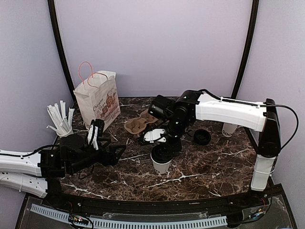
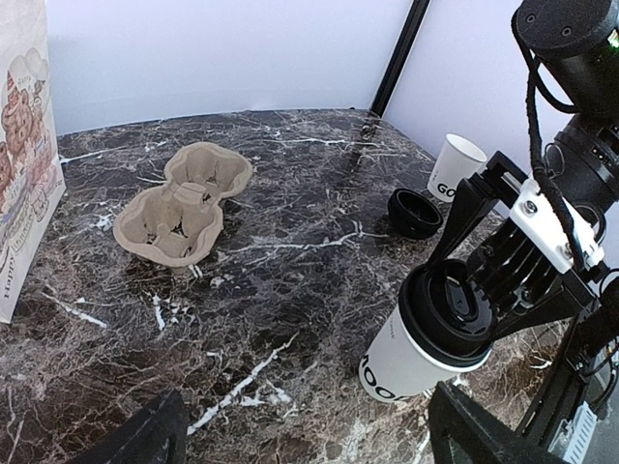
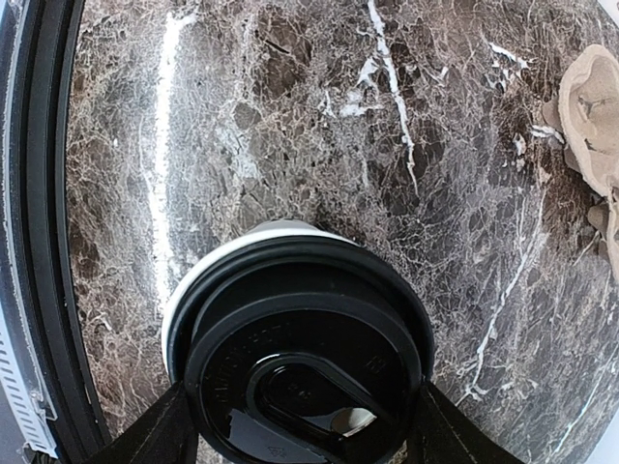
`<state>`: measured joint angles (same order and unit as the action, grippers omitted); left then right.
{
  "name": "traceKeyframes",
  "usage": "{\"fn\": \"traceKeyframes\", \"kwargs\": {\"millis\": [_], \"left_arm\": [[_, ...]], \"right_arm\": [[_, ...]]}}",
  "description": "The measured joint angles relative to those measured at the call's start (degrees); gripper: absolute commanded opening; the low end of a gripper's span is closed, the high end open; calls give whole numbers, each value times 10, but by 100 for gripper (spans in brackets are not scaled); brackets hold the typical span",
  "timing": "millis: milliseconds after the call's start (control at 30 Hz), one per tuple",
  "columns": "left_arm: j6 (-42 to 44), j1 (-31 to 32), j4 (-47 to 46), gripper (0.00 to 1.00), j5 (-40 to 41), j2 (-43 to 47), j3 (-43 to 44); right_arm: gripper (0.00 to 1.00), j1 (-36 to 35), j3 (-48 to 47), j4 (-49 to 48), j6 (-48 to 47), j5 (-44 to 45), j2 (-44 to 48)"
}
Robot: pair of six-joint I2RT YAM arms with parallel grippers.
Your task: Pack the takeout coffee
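The takeout coffee, a white paper cup with a black lid, stands on the marble table near the middle front. My right gripper comes down on it from above. In the right wrist view the lid fills the lower frame, and the gripper is shut on it with a finger against each side of the rim. In the left wrist view the cup is at lower right under the right arm. My left gripper hovers to the cup's left, open and empty.
A paper bag with pink handles stands at the back left. A cardboard cup carrier lies beside it. A loose black lid and a second white cup sit at the right. A cup of wrapped straws stands far left.
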<state>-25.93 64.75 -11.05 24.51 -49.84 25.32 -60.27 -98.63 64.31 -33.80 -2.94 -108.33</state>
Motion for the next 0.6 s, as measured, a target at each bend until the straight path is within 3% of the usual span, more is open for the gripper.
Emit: {"fn": "traceKeyframes", "kwargs": {"millis": [600], "left_arm": [[0,0,0,89,0,-5,0]], "right_arm": [[66,-5,-2,-5,0,1,-4]]}}
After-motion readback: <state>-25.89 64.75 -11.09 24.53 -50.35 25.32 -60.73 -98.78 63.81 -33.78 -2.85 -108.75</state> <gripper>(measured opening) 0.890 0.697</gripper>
